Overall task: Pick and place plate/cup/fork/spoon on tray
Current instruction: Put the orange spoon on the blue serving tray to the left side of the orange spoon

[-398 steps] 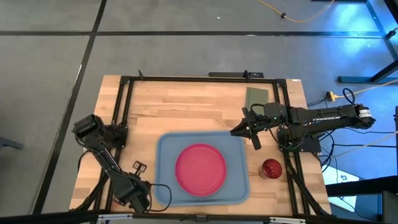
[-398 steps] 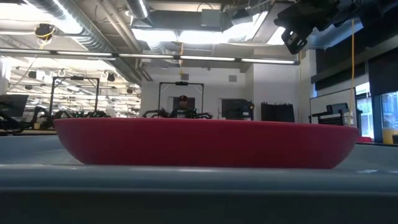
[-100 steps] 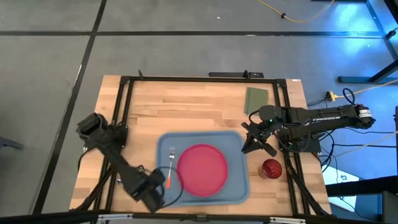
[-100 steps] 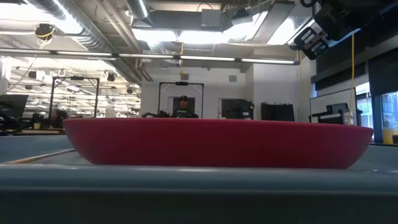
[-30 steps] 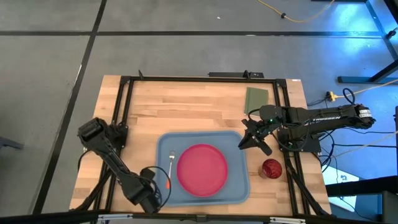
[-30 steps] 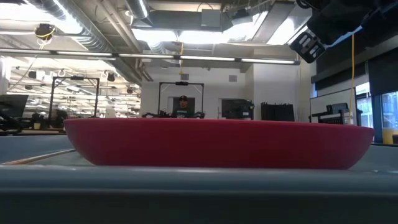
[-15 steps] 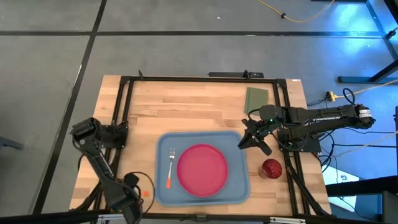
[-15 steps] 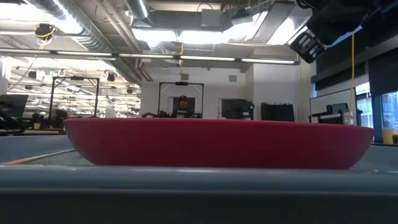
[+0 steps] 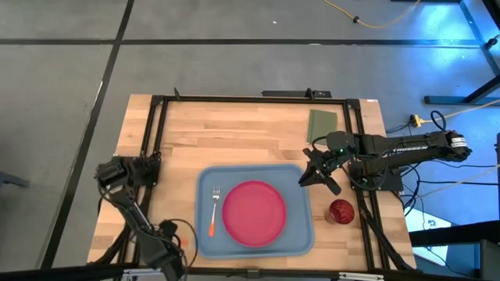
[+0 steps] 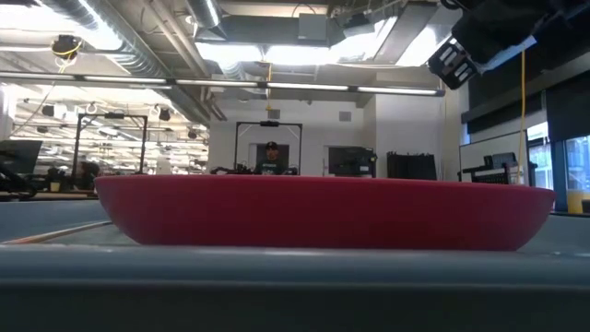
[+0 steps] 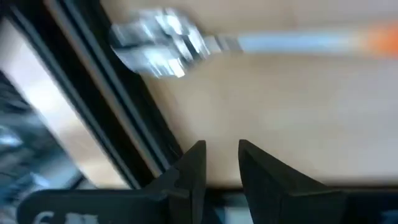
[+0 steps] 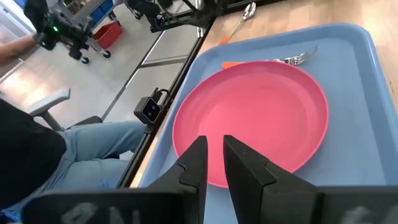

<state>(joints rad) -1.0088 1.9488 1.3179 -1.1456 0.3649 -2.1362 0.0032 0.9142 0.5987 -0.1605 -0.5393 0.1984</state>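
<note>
- Fork [image 9: 213, 209] now lies on the tray [image 9: 301, 234], left of the plate [image 9: 253, 211], tines far, orange tip near; 3.3 s ago the left gripper was still over the tray's left part beside it.
- So the fork looks placed. Plate sits mid-tray. 2 of 4 items on the tray.
- Left gripper [image 9: 166, 248] has pulled off the tray to the table's near-left edge over the last second.
- Its wrist view shows the spoon [image 11: 163, 42] on bare wood just ahead, blurred, bowl by the black frame rail, orange handle tip to the other side.
- Judgement: the spoon is the left arm's next pick.
- Left fingers [image 11: 194, 168] stand a narrow gap apart, nothing between them, touching nothing; wood shows through the gap.
- In the high view the spoon is hidden by the left arm, all but its orange handle end.
- Cup [image 9: 341, 211] stands on the table right of the tray, just off the middle of its right edge, not yet on the tray.
- Right gripper [image 9: 315, 173] hangs above the tray's far-right corner, same spot as 1.0 s ago, far side of the cup.
- Right fingers [image 12: 193, 167] are nearly closed, a thin slit between them, empty, aimed over the plate.
- Green pad [image 9: 322, 125] lies far right on the table, untouched.
- Low view: the plate fills the frame; a person sits far back in the room.
</note>
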